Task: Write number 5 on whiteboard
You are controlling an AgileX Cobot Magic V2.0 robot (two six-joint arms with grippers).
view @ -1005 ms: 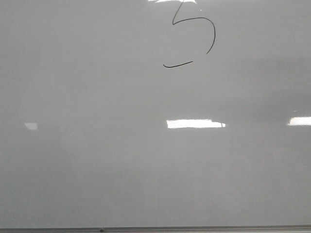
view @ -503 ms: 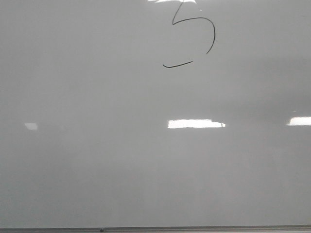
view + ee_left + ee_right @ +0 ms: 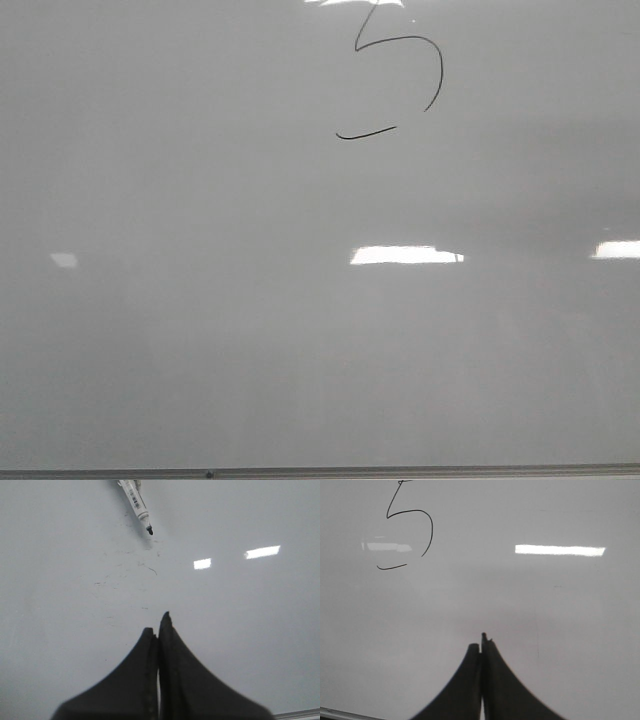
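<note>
Both grippers, left [image 3: 159, 622] & right [image 3: 482, 642], have fingers pressed together, holding nothing, over bare whiteboard [image 3: 200, 330] w/ its metal edge strip [image 3: 400, 470] nearest. Farther in, number 5 [image 3: 395, 80] sits near the far edge. Uncapped marker [image 3: 136, 502] lies loose, faint smudges [image 3: 125, 575] beside its tip.

Left black two-fingered gripper [image 3: 158, 622], seen from its wrist camera: tapered fingers pressed together, nothing held between them. Right black two-fingered gripper [image 3: 482, 642]: fingers likewise closed tip to tip, empty.
</note>
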